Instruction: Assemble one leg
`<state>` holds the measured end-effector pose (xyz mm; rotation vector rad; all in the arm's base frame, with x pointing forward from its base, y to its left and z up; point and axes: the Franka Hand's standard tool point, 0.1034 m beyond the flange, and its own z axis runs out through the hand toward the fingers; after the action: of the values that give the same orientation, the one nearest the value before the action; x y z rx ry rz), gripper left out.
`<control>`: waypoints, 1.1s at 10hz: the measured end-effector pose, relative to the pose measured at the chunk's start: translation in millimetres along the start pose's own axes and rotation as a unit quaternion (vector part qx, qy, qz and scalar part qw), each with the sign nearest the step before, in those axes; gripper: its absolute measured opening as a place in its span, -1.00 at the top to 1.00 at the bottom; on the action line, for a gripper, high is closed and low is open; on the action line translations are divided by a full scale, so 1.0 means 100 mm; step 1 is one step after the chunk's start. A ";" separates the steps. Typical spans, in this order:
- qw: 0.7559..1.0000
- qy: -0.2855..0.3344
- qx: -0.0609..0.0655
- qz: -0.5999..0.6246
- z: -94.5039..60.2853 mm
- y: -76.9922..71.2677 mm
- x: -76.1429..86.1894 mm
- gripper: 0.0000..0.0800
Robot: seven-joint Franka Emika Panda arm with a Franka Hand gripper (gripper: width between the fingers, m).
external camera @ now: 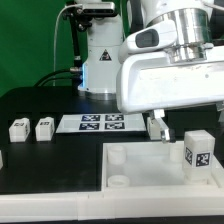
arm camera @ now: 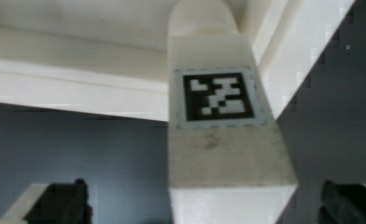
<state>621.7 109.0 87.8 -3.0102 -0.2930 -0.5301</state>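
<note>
One squarish white plastic leg (external camera: 198, 153) stands on the tray (external camera: 140, 178).

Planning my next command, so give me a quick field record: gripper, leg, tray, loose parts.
leg: upright on the tray, exterior view's right; seating unclear
gripper: open, fingers either side of the leg, not touching
tray: flat, foreground of exterior view
spare legs: three, exterior view's left
marker board: behind the tray
</note>
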 end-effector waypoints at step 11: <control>0.965 -0.259 0.036 0.028 0.09 -0.04 0.10 0.03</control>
<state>633.1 115.4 83.1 -3.0202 -0.2439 0.2788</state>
